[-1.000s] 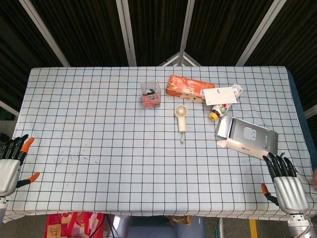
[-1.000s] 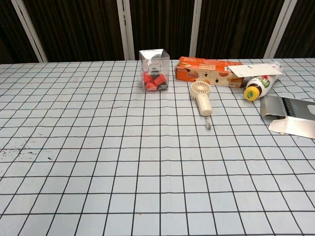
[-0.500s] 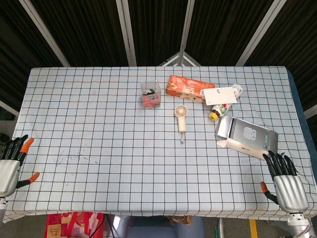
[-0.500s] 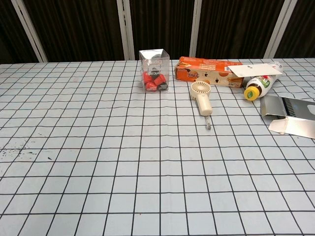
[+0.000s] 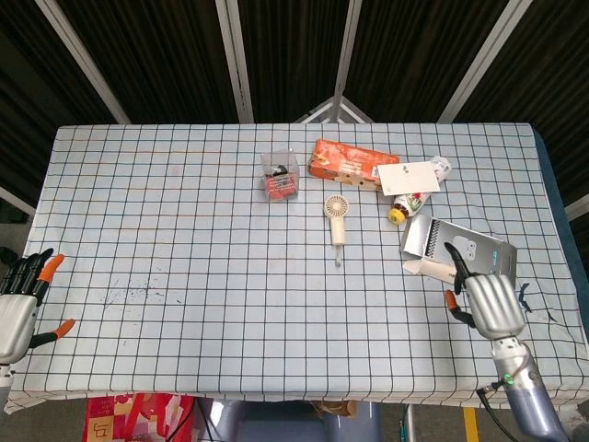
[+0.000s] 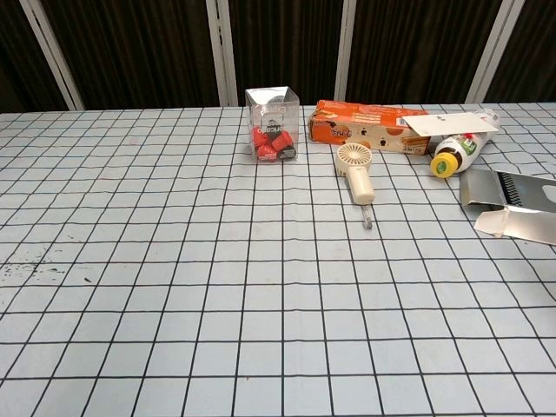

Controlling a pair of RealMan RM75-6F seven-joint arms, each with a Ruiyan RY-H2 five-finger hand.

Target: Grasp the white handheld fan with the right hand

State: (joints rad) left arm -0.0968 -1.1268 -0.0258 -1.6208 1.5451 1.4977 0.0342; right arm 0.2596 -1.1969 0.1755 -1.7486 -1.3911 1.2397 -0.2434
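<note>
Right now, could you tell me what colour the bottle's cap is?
Yellow. The bottle lies on its side; its cap shows best in the chest view.

head view looks steeply down on the whole table (image 5: 184,230); chest view sits low and near, sharing the far clutter beyond the right robot hand (image 5: 486,299).
</note>
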